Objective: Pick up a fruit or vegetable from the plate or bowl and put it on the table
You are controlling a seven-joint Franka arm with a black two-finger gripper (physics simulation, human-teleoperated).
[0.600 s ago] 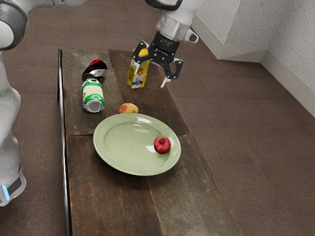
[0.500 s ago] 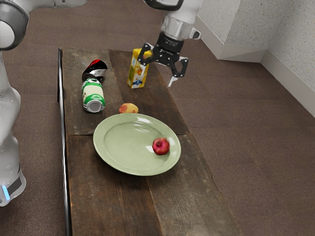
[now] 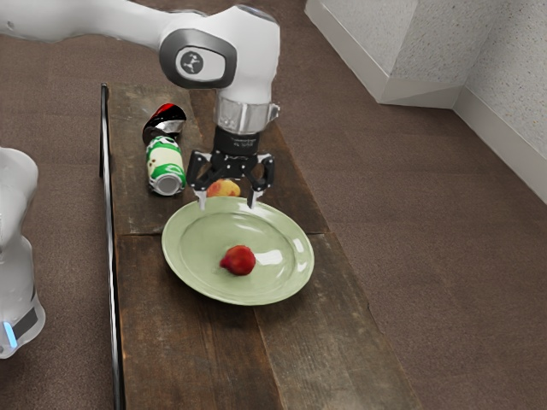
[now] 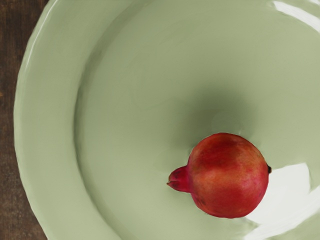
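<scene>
- Brown floor [image 3: 453,265], spread around the table
- Pale speckled wall [image 3: 449,47], beyond the floor at the exterior view's upper right
- Dark wooden table [image 3: 184,363], its planks running under the dishware and food
- White Franka arm [image 3: 252,64], coming in from the exterior view's upper left, its hand pointing down over the table
- Pale green plate [image 3: 195,256], round and glossy, resting on the table, with light glinting off its surface
- Black two-finger gripper [image 3: 227,203], released, its fingers spread well apart with nothing grasped; in the exterior view its tips show against the plate's far rim
- Green and cream can [image 3: 165,166], on its side, one round end toward the camera, beyond the plate and nearer the exterior view's left
- Black and red object [image 3: 165,124], just past the can; I cannot tell what it is
- Red pomegranate [image 3: 240,260], lying on the plate, clear of the fingers, its crown pointing to the exterior view's left; the wrist view has a dark nub opposite the crown and a soft shadow beside the fruit
- Yellow-orange peach [image 3: 224,186], by the plate's far rim, partly behind the gripper
</scene>
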